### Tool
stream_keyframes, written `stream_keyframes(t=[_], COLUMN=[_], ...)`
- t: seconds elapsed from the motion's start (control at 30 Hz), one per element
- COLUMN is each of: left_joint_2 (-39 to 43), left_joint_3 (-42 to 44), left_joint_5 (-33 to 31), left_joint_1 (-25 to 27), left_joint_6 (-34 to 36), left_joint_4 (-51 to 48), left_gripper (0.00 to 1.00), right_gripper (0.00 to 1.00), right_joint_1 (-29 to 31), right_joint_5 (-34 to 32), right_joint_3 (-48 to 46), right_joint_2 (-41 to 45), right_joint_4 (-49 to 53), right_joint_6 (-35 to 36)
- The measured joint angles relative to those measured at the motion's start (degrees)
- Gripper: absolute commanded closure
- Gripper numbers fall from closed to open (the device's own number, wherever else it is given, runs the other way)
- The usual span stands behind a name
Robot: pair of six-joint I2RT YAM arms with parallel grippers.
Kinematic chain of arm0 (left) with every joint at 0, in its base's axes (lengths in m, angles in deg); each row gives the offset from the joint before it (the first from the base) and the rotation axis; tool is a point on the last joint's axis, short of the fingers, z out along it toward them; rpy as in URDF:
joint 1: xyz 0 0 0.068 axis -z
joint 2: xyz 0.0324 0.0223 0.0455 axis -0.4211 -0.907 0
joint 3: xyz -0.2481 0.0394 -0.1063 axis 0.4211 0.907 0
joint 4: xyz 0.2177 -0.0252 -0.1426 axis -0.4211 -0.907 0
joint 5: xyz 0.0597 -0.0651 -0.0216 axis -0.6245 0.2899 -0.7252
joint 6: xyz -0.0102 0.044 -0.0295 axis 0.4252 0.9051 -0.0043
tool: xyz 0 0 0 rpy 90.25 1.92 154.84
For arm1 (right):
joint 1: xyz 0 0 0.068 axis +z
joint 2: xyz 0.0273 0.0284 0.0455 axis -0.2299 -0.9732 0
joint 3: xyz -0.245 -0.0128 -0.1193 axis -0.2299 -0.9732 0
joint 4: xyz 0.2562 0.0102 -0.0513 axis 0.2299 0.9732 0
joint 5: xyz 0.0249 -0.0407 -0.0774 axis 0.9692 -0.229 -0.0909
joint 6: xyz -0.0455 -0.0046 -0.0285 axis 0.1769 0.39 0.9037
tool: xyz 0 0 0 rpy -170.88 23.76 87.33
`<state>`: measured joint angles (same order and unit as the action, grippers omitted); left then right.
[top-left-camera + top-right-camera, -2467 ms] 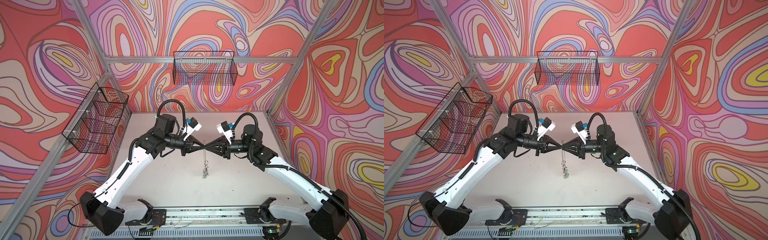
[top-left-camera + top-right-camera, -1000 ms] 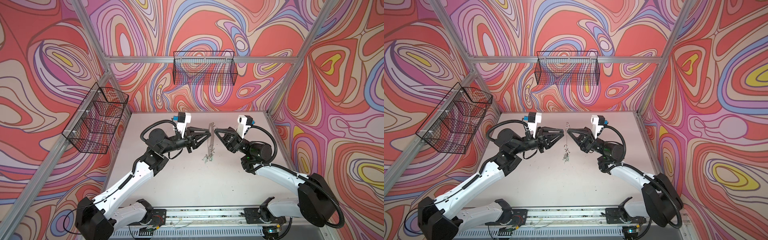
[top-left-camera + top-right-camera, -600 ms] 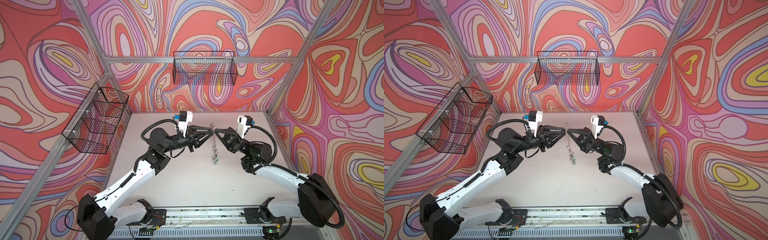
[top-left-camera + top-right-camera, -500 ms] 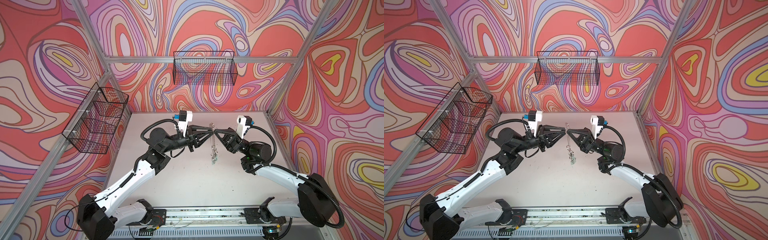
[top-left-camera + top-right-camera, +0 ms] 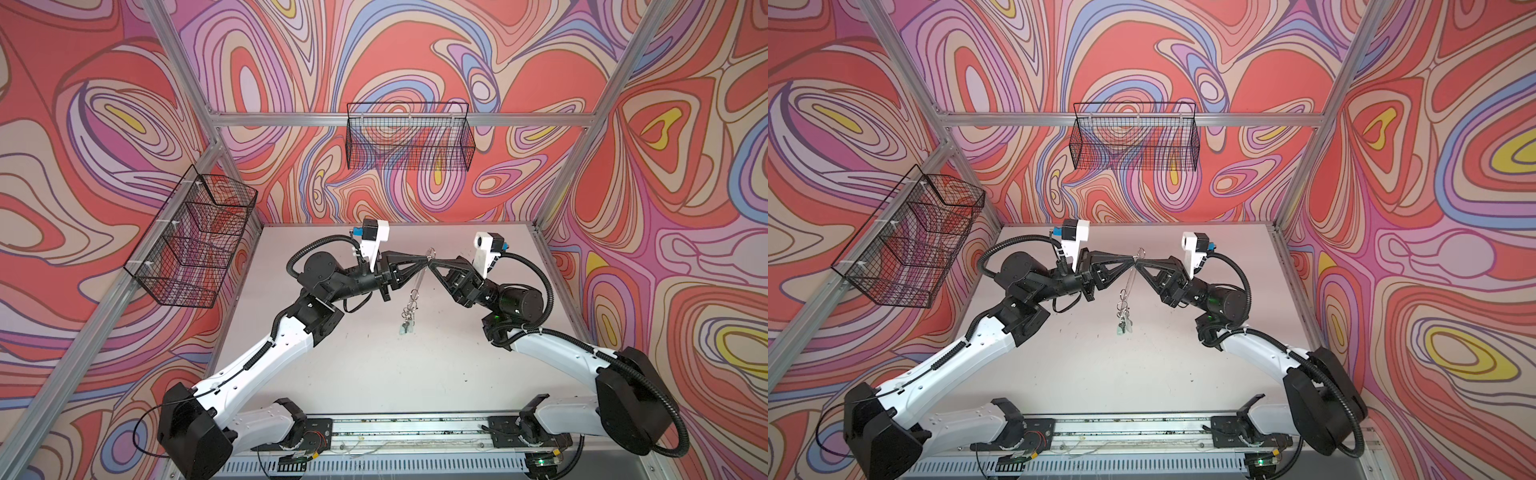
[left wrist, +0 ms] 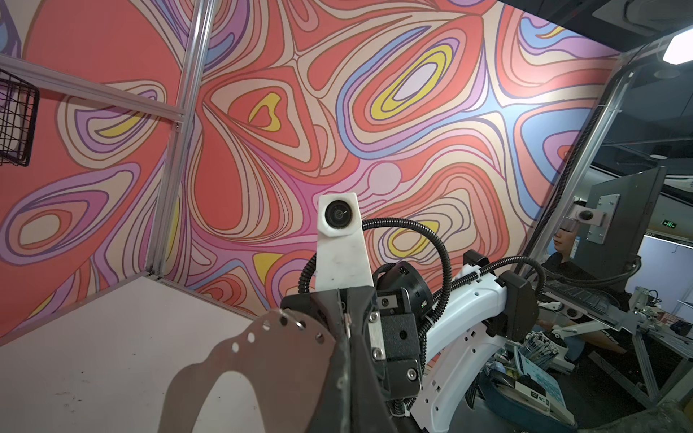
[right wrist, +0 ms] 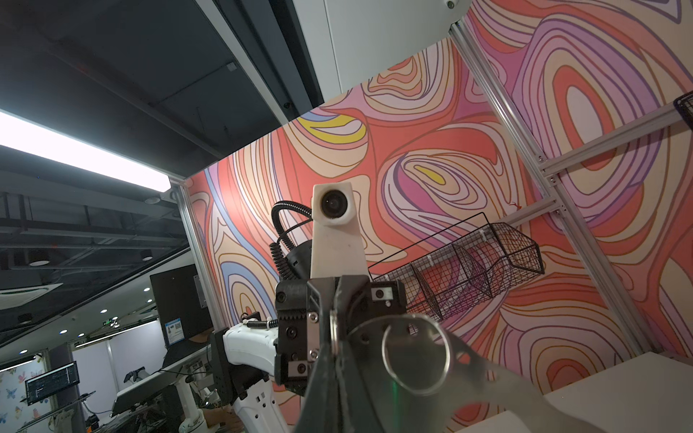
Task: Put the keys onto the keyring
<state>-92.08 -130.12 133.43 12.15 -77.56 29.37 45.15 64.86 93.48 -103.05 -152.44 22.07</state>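
Note:
The keyring hangs edge-on in the air above the middle of the table in both top views. The keys dangle in a small bunch from its lower end. My left gripper and right gripper meet tip to tip at its upper end. In the left wrist view the flat metal keyring, with holes along its rim, runs into my shut left gripper. The right gripper is shut on the keyring, beside a round wire loop.
One black wire basket hangs on the back wall and another on the left wall. The pale table lies under the arms. A metal rail carrying both arm bases runs along the front edge.
The left gripper moved right to the keyring's upper end and shut on it. The right gripper shut on the keyring too. The keys rose with the grippers.

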Motion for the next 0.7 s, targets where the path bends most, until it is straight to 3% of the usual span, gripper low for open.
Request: stream_keyframes(t=[0.1,0.17,0.33,0.47,0.7], left_joint_2=[0.3,0.7,2.2,3.4,3.3], left_joint_3=[-0.3,-0.7,-2.9,-6.0,-12.0], left_joint_5=[-0.5,-1.0,-2.6,-3.8,-4.5], left_joint_1=[0.0,0.0,0.2,0.2,0.2], left_joint_6=[1.2,2.3,6.9,11.4,17.8], left_joint_4=[-2.1,-5.1,-16.9,-27.1,-40.0], left_gripper=[1.00,1.00,1.00,1.00,1.00], right_gripper=[0.76,0.69,0.61,0.61,0.66], right_joint_1=[0.0,0.0,0.1,0.1,0.1], right_joint_5=[-0.1,-0.2,-2.0,-6.8,-10.5], right_joint_3=[-0.4,-0.9,-0.9,1.7,10.9], right_joint_2=[0.5,2.1,11.5,19.6,21.2], right_joint_4=[1.0,4.0,23.5,42.9,67.6], right_joint_6=[0.8,2.7,14.4,27.3,43.4])
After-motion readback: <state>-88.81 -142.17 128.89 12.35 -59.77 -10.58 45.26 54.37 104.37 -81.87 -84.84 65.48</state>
